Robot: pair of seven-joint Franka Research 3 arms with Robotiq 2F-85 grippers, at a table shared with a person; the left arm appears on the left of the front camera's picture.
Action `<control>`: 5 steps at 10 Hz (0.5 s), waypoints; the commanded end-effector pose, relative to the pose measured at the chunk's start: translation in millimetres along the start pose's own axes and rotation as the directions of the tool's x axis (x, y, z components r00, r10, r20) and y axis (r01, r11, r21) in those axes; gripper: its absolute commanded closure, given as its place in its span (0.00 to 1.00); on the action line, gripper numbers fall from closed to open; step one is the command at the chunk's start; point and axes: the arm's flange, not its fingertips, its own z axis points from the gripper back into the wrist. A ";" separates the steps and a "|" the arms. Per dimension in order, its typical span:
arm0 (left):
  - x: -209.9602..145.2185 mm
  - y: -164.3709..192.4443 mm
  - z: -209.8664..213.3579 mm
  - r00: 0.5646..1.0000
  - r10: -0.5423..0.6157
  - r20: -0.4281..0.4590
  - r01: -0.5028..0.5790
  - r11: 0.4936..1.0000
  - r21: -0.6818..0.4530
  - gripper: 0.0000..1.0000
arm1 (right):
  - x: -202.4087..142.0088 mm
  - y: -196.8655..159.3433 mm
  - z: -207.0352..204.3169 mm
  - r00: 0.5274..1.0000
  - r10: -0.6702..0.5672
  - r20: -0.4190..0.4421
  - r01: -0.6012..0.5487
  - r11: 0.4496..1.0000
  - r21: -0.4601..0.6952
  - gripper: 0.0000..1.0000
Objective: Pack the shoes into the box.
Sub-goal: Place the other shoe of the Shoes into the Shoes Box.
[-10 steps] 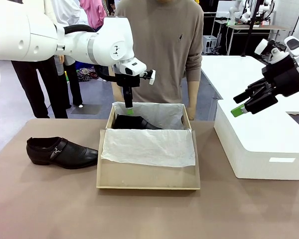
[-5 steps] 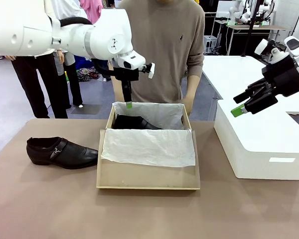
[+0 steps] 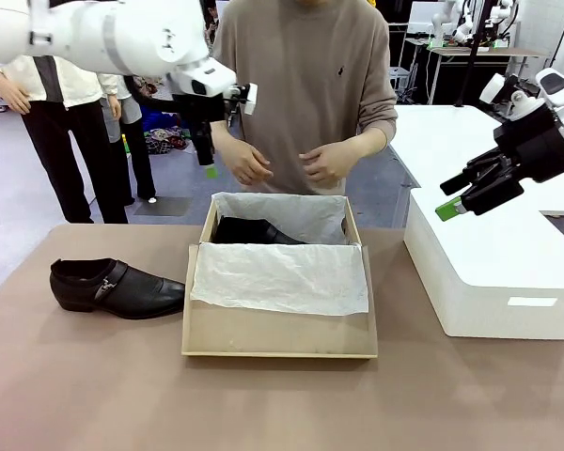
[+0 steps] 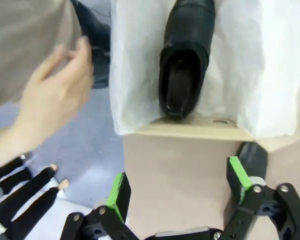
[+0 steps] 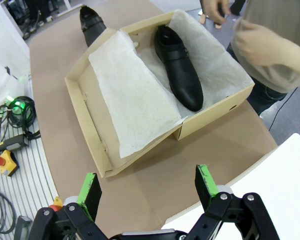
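Note:
One glossy black shoe [image 3: 254, 231] [image 4: 182, 55] [image 5: 179, 67] lies inside the tan cardboard box [image 3: 277, 329] [image 5: 90, 107] on white tissue paper, at the far side. The other shoe [image 3: 116, 287] [image 5: 91, 22] rests on the table to the left of the box. My left gripper [image 3: 209, 167] [image 4: 179, 184] hangs open and empty, high above the box's far left corner. Over the white plastic box at the right, my right gripper [image 3: 448, 199] [image 5: 147, 187] is also open with nothing in it.
A person stands at the far side with both hands [image 3: 247, 164] [image 3: 324, 164] raised above the box's far wall. A large white plastic box [image 3: 498, 272] stands at the right. The tissue-covered lid flap [image 3: 280, 278] lies open toward me. Bare table lies in front.
My left gripper has risen out of the box and moved up and to the left. The person's hands have come up over the far side. The right arm has stayed still.

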 end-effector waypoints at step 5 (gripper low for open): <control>-142.0 -33.7 23.1 0.988 -0.117 0.102 0.116 0.993 0.013 0.00 | 0.2 -2.6 -2.5 0.999 0.021 0.039 -0.022 1.000 0.010 0.00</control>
